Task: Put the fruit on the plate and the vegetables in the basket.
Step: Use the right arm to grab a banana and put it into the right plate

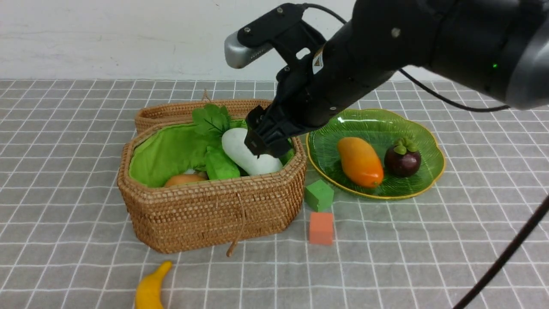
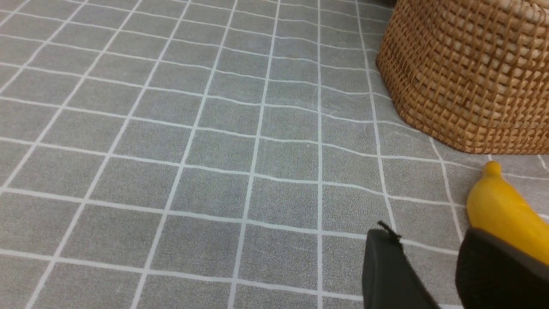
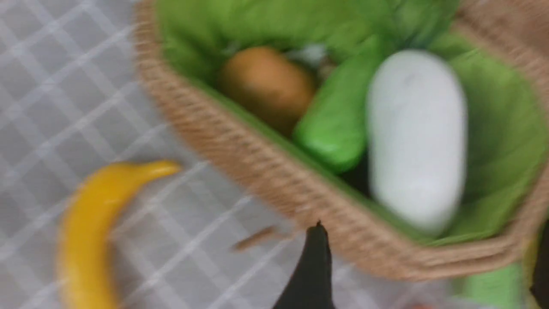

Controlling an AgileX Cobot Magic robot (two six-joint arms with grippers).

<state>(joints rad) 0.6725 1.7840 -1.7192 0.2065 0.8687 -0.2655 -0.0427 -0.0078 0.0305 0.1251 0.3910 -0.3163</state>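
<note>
The right end effector (image 1: 261,143) hangs over the basket (image 1: 214,206), just above the white radish (image 1: 244,156), jaws apart and empty. Radish, gourd (image 1: 221,165) and potato (image 1: 184,179) lie inside. Mango (image 1: 359,161) and mangosteen (image 1: 402,159) sit on the plate (image 1: 377,124). Only the banana (image 1: 150,287) is unplaced, lying on the worktop (image 1: 64,171) before the basket, beside the left end effector (image 2: 424,240), whose jaws are parted and empty. Judging by this, the banana goes next, and the basket and two cubes (image 1: 318,195) stand between it and the plate.

Grey cloth with a white grid covers the table (image 1: 64,180), slightly rippled in places. The wicker basket (image 1: 206,210) sits on it left of centre, with its lid (image 1: 171,111) tucked right behind. On the right rests the green plate (image 1: 377,124). Between them, toward the near side, sits a green cube (image 1: 319,195), and an orange cube (image 1: 321,228) just in front of it. The banana (image 1: 151,287) lies alone at the near edge.
</note>
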